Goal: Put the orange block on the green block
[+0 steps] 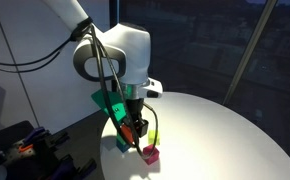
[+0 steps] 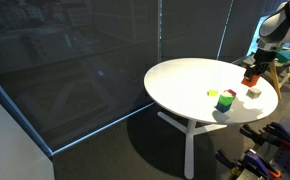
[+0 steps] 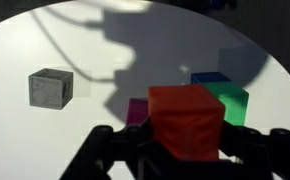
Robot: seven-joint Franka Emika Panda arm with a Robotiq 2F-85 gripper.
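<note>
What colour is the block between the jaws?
The block is bright orange, clearest in the wrist view.

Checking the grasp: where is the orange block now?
In the wrist view, the orange block is clamped in the gripper at bottom centre, with the green block just beyond on its right and a magenta cube on its left.

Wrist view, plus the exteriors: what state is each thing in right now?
gripper: shut on the orange block, raised off the table.
orange block: gripped, in the air, not yet on the green block.
green block: resting on the blue block.
gray cube: resting on the table, apart from the rest.
magenta cube: on the table, partly hidden.
</note>
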